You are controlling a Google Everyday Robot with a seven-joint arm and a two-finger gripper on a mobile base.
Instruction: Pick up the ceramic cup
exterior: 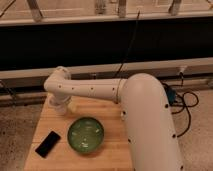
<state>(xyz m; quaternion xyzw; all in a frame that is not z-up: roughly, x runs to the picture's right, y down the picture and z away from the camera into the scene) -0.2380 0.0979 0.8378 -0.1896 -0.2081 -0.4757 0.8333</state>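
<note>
The ceramic cup [61, 107] is a small white cup at the back left of the wooden table [112, 150]. It is largely covered by my arm's end. My gripper [60, 102] hangs down from the white wrist [57, 85] right at the cup, over the table's back left corner. Whether it touches the cup cannot be told. The white arm [95, 90] reaches left from the large shoulder [147, 125] on the right.
A green round bowl [86, 134] sits in the table's middle, just in front and right of the cup. A black phone [47, 143] lies at the front left. A small dark object [122, 114] shows under the arm. Cables [182, 102] lie on the floor at right.
</note>
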